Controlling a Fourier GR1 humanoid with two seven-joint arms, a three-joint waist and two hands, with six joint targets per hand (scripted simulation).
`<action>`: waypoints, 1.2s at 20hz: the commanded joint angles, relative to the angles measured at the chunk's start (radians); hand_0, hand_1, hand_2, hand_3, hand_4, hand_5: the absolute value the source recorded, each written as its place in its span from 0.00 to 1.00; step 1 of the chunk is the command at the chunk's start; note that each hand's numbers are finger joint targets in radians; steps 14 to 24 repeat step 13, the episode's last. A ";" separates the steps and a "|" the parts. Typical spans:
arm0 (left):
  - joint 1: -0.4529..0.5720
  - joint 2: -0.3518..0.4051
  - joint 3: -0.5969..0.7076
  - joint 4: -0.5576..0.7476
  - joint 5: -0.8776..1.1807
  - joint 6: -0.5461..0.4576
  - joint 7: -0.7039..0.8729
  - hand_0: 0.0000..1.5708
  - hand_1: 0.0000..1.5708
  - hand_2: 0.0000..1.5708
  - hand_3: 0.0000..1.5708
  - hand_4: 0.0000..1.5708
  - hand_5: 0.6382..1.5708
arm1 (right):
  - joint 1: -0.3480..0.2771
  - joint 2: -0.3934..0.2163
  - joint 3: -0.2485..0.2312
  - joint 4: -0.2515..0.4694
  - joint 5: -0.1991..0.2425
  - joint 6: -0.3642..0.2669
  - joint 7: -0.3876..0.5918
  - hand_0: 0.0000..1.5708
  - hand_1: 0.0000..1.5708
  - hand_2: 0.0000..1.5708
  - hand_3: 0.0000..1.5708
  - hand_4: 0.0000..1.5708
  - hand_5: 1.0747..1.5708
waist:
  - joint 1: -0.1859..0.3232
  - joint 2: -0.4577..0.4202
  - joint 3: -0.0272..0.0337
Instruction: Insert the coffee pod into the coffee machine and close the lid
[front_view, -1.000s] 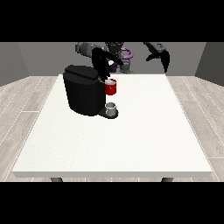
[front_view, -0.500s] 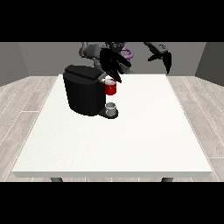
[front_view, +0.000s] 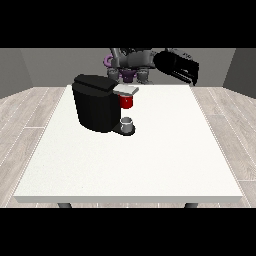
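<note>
One black coffee machine (front_view: 97, 102) on the white table (front_view: 150, 160), at 10 o'clock from table centre; one red thing at the machine (front_view: 127, 101); one grey thing (front_view: 128, 123) on its base. Two hands overlapping at the view's right, raised at 1 o'clock; fingers unreadable, nothing visibly held. Table open toward 6 o'clock.

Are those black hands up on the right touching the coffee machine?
Apart. The front view shows the hands at the view's right raised near the table's far edge, with bare white table between them and the coffee machine.
</note>
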 joint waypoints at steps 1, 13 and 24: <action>0.020 -0.036 -0.085 -0.038 -0.045 0.056 0.023 0.00 0.00 0.00 0.00 0.16 1.00 | -0.061 0.046 0.015 0.059 0.003 -0.021 -0.093 0.00 0.00 0.00 0.00 0.00 1.00 | 0.003 -0.004 -0.0062; 0.225 0.044 0.087 0.014 0.040 0.025 -0.019 0.00 0.00 0.00 0.00 0.17 1.00 | 0.216 0.328 0.206 -0.001 -0.001 -0.023 -0.325 0.00 0.00 0.00 0.00 0.17 1.00 | -0.214 -0.212 -0.0064; 0.225 0.044 0.087 0.014 0.040 0.025 -0.019 0.00 0.00 0.00 0.00 0.17 1.00 | 0.216 0.328 0.206 -0.001 -0.001 -0.023 -0.325 0.00 0.00 0.00 0.00 0.17 1.00 | -0.214 -0.212 -0.0064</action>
